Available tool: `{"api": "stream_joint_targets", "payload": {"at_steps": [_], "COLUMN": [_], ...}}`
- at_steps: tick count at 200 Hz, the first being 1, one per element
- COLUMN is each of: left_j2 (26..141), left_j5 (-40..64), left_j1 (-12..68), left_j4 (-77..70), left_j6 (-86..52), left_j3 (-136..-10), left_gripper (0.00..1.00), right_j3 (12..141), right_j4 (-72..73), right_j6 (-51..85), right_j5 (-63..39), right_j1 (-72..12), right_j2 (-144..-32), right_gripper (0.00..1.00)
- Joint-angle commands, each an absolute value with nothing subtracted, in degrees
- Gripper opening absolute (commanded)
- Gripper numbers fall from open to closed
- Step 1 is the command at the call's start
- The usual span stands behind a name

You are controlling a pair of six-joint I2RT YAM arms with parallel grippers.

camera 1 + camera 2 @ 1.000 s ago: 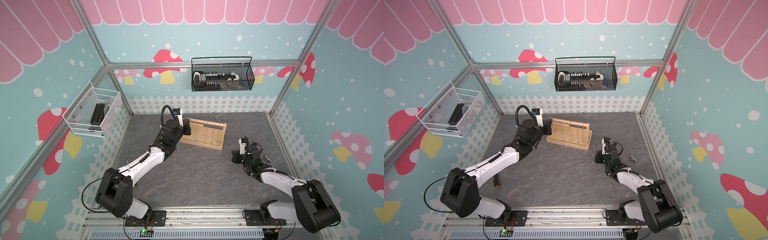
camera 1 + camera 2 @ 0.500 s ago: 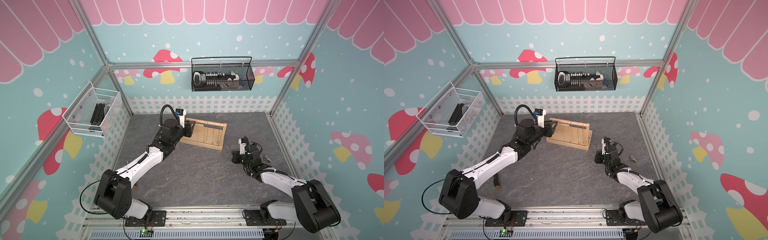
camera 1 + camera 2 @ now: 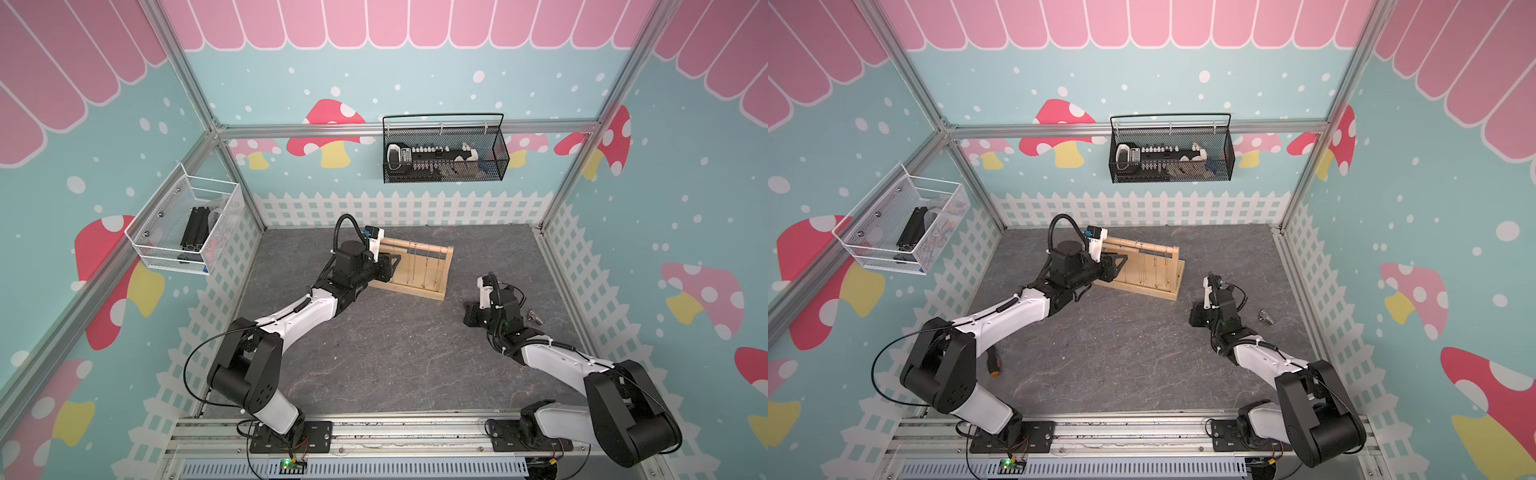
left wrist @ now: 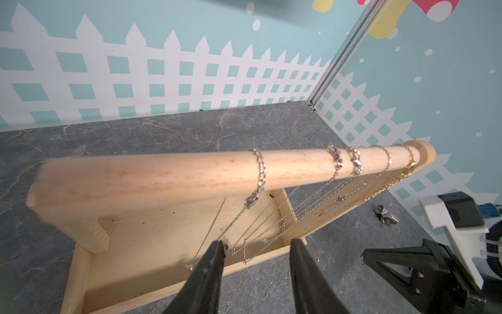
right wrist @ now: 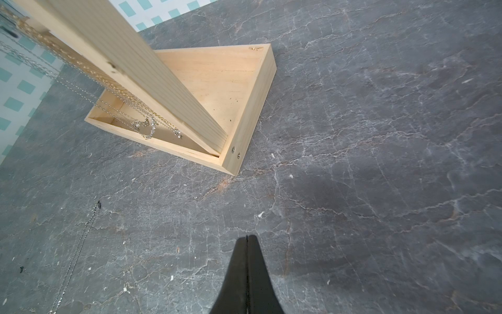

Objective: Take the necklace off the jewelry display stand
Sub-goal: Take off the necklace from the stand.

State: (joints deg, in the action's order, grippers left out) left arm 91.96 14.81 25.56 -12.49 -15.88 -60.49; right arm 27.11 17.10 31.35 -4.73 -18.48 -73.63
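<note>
Several necklaces (image 4: 336, 165) are hung over the top dowel (image 4: 163, 174) of the jewelry display stand (image 3: 419, 266); the silver necklace (image 4: 259, 170) nearest the left gripper (image 4: 258, 243) is draped down toward the stand's tray (image 4: 163, 231). The left gripper is positioned at one end of the stand, jaws parted partway with nothing clamped between them, and one strand of the silver necklace is seen right at a fingertip (image 4: 217, 252). The right gripper (image 5: 247, 240) is seen low over the floor (image 5: 353, 190) off the stand's opposite end, fully closed and empty, and a loose chain (image 5: 78, 250) is seen on the floor apart from the stand.
</note>
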Motion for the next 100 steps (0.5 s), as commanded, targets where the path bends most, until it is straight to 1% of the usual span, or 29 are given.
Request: {"api": "stream_joint_targets", "payload": {"at_steps": [1, 19, 65, 100], "left_j2": [93.0, 93.8, 95.6, 95.7], "left_j5": [15.0, 14.3, 13.2, 12.3], "left_j1": [25.2, 25.2, 25.3, 25.2], "left_j4": [-15.6, -16.0, -16.5, -17.1], "left_j6": [-16.6, -16.4, -16.1, -16.3], "left_j3": [-62.8, -63.3, -64.9, -65.0], "left_gripper": [0.41, 0.39, 0.27, 0.09], "right_j3": [27.7, 27.7, 27.6, 27.8], "right_j4": [17.1, 17.0, 17.2, 17.2], "right_j6": [32.1, 32.2, 32.2, 32.1], "right_j5": [-4.7, -4.8, -4.7, -4.7], "right_j1": [-18.5, -18.6, -18.5, -18.5], "right_j2": [-72.5, -72.7, -72.8, -72.9], "right_gripper": [0.0, 0.0, 0.0, 0.0]}}
